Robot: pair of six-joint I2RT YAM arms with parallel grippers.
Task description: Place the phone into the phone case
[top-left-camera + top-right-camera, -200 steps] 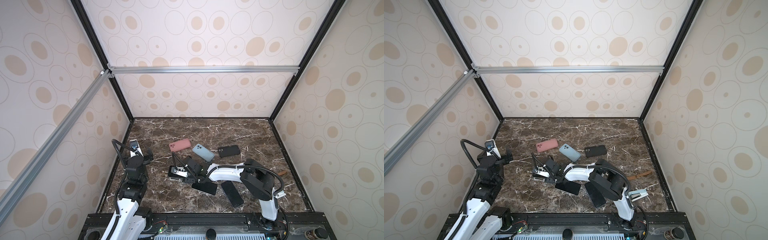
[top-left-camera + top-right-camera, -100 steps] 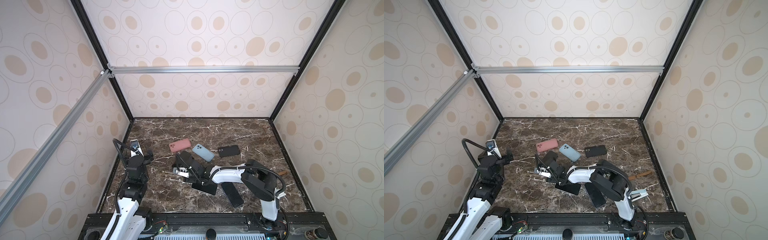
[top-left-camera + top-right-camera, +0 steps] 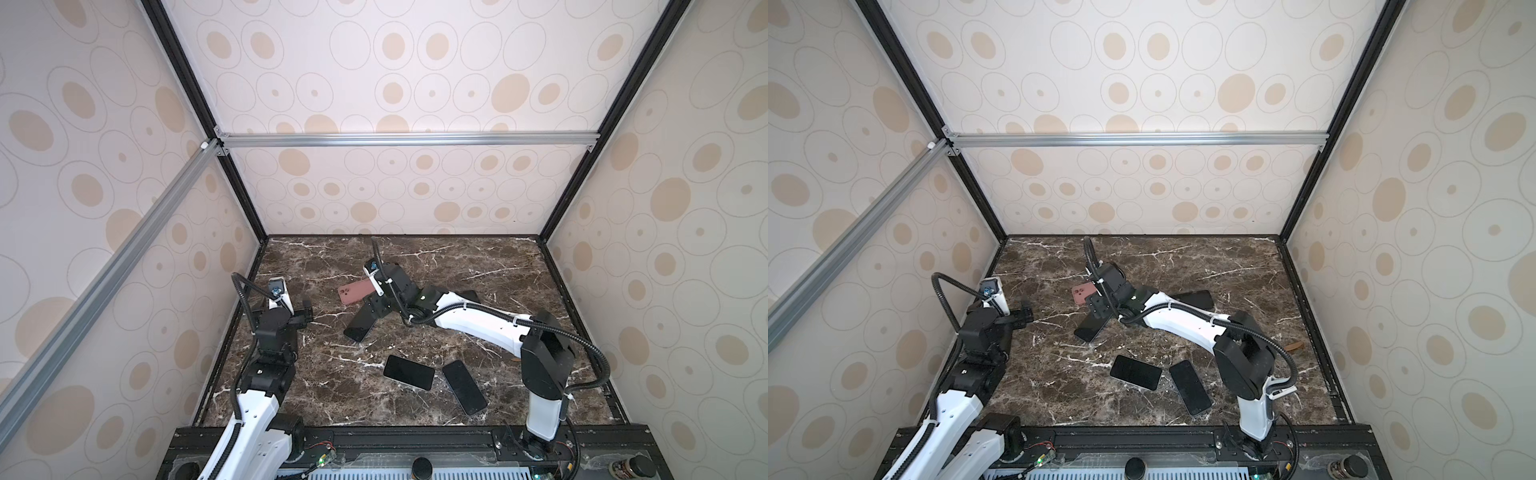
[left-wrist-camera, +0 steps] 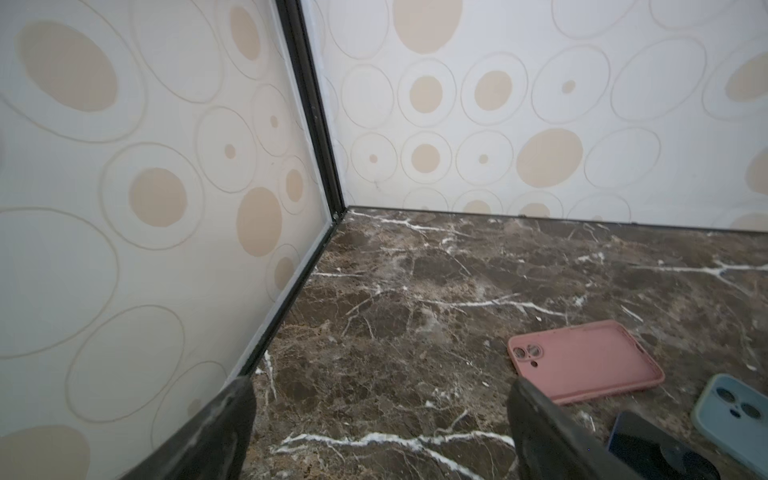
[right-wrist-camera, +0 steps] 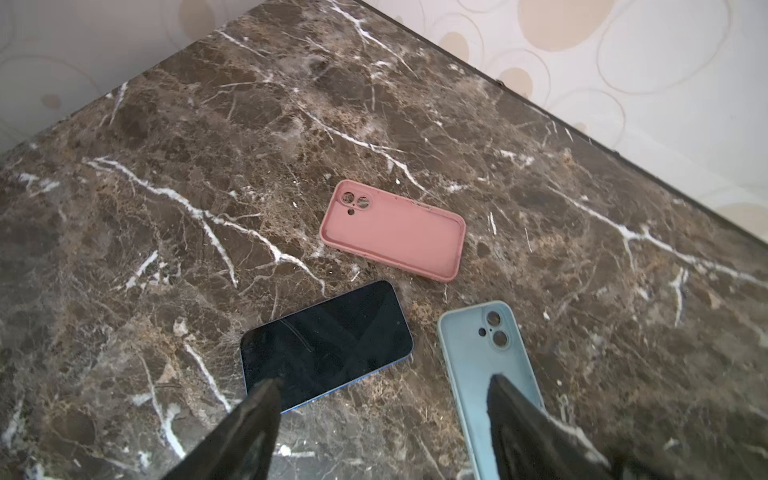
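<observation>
Holds right end effector spread and empty over the dark phone, near the pink case. Holds left end effector spread, empty.

Cream wall panels printed with beige ovals and thin ringed circles close the cell in on three sides, in both top views. Black metal frame posts climb the back corners, one of them close up in the left wrist view. A silver aluminium crossbar spans the back wall, and a second silver aluminium rail slants along the left-hand wall. Below, a dark brown marble tabletop with white veins fills the whole base of the cell, meeting the back wall at a thin dark edge. The light is soft and even, with a pale sheen on the marble in the right wrist view. A black metal base rail runs along the front edge.
</observation>
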